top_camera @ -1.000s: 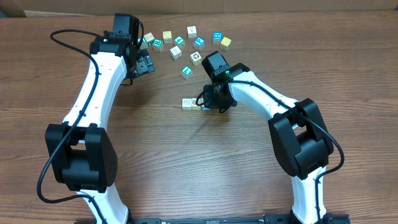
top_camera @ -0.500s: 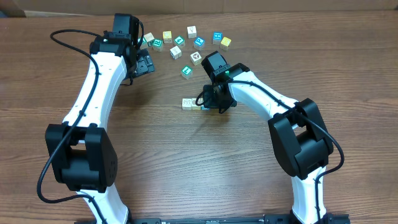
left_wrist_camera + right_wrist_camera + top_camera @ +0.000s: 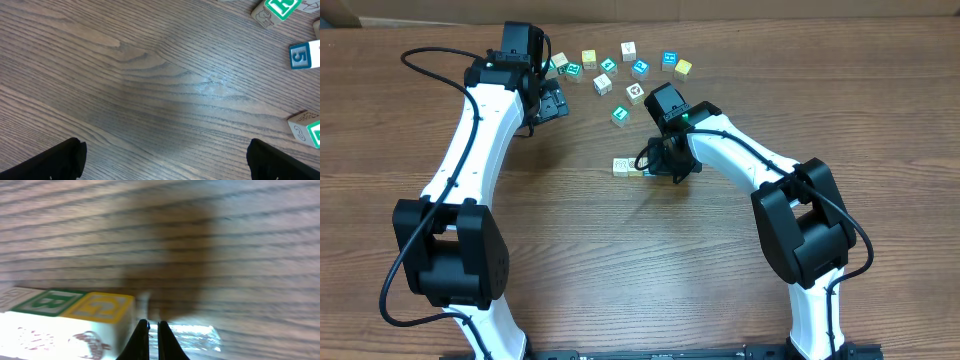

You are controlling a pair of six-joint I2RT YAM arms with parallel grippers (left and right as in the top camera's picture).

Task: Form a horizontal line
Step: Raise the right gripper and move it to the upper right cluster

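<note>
Small wooden letter blocks are the task's things. A short row of blocks (image 3: 626, 167) lies mid-table; in the right wrist view it shows as a green-faced block (image 3: 47, 303) and a yellow-faced block (image 3: 102, 307) side by side. My right gripper (image 3: 665, 166) is shut and empty, its tips (image 3: 150, 339) just right of the yellow-faced block. My left gripper (image 3: 552, 103) is open and empty above bare wood (image 3: 165, 155). Several loose blocks (image 3: 620, 70) lie scattered at the back.
Loose blocks near the left gripper show in the left wrist view: a blue "5" block (image 3: 305, 55), a green-faced block (image 3: 275, 10) and another at the right edge (image 3: 306, 129). A teal block (image 3: 620, 115) sits between the scatter and the row.
</note>
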